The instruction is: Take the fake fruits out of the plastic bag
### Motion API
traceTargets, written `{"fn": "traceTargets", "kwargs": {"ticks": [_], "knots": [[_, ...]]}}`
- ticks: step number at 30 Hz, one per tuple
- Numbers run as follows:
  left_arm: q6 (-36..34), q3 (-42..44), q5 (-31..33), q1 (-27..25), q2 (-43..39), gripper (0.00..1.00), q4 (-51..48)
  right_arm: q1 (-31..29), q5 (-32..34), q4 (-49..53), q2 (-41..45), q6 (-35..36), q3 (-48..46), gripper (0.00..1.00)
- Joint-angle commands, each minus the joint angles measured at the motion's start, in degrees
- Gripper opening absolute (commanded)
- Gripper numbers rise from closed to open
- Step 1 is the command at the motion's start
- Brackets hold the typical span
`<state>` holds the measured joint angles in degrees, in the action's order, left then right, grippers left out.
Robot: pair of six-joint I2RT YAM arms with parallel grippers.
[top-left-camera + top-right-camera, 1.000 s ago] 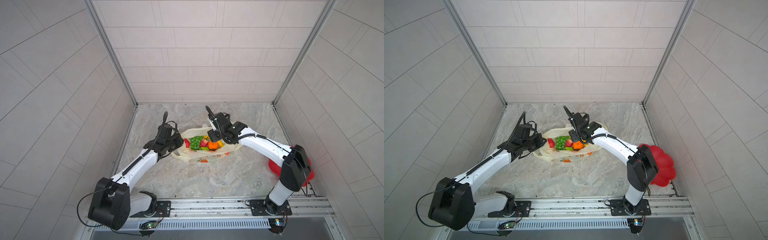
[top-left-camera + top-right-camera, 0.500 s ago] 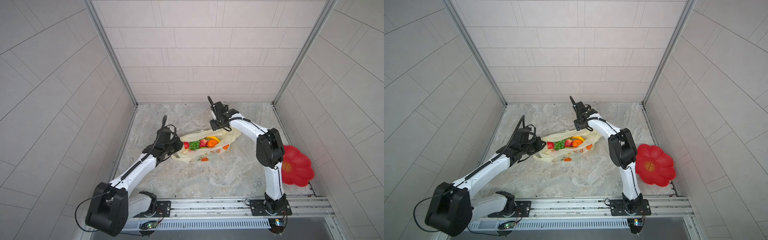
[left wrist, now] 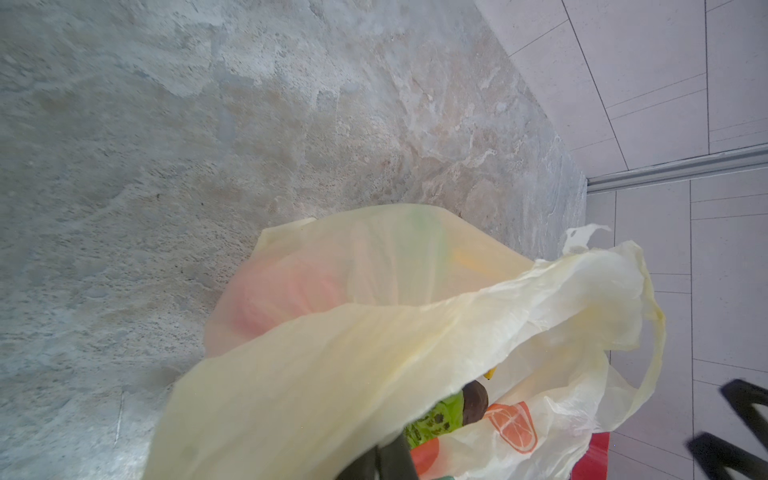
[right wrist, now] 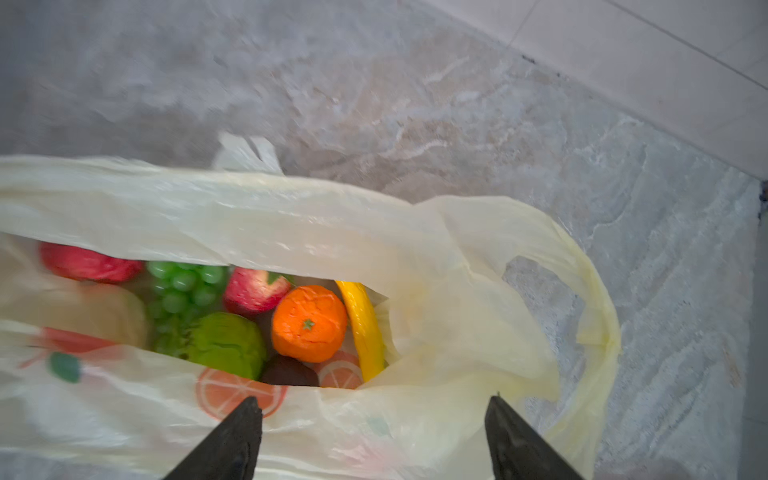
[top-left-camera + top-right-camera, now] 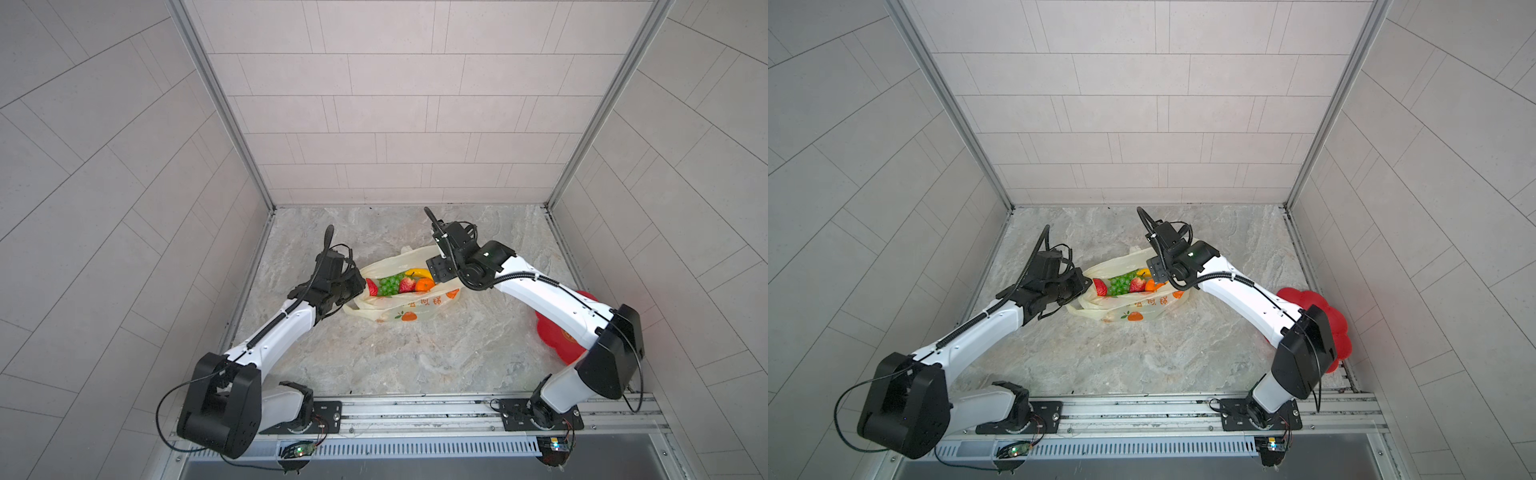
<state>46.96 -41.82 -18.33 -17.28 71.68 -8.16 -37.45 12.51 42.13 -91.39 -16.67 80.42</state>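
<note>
Several fake fruits (image 5: pixel 399 284) lie inside the plastic bag (image 5: pixel 409 309) mid-table, whose rim the closed left tool (image 5: pixel 357 291) pinches, so a two-handed hold on the bag seems in hand: the wide-spread right tool (image 4: pixel 374 399) above should descend and close on the other rim.

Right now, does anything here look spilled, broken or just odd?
Nothing is spilled or visibly torn. The only untidy thing is the plastic bag, lying slumped with its mouth gaping; the left gripper pinches its rim, and the fake fruits sit inside. The right gripper hangs open over it.
</note>
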Motion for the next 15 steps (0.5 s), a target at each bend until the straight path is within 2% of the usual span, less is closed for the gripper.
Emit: {"fn": "traceTargets", "kwargs": {"ticks": [1,8,11,13,15], "knots": [[0.5,-0.93,0.39,-0.13,0.5,0.0,0.32,1.64,4.77,2.22,-3.94,-3.59,-0.5,0.84],[-0.29,-0.05,2.02,-0.14,-1.56,0.0,-1.39,3.24,3.38,1.89,-9.42,-5.15,1.08,0.82],[-0.49,-0.12,3.15,0.12,-1.27,0.0,-2.27,3.23,3.05,1.0,-8.91,-5.31,-2.04,0.66],[-0.23,-0.49,3.64,0.84,-0.41,0.0,-3.11,3.38,2.66,-0.88,-6.6,-5.31,-6.39,0.52],[0.43,-0.31,3.38,2.08,0.67,0.0,-2.9,3.63,1.47,-3.12,-3.78,-5.62,-10.48,0.41]]}}
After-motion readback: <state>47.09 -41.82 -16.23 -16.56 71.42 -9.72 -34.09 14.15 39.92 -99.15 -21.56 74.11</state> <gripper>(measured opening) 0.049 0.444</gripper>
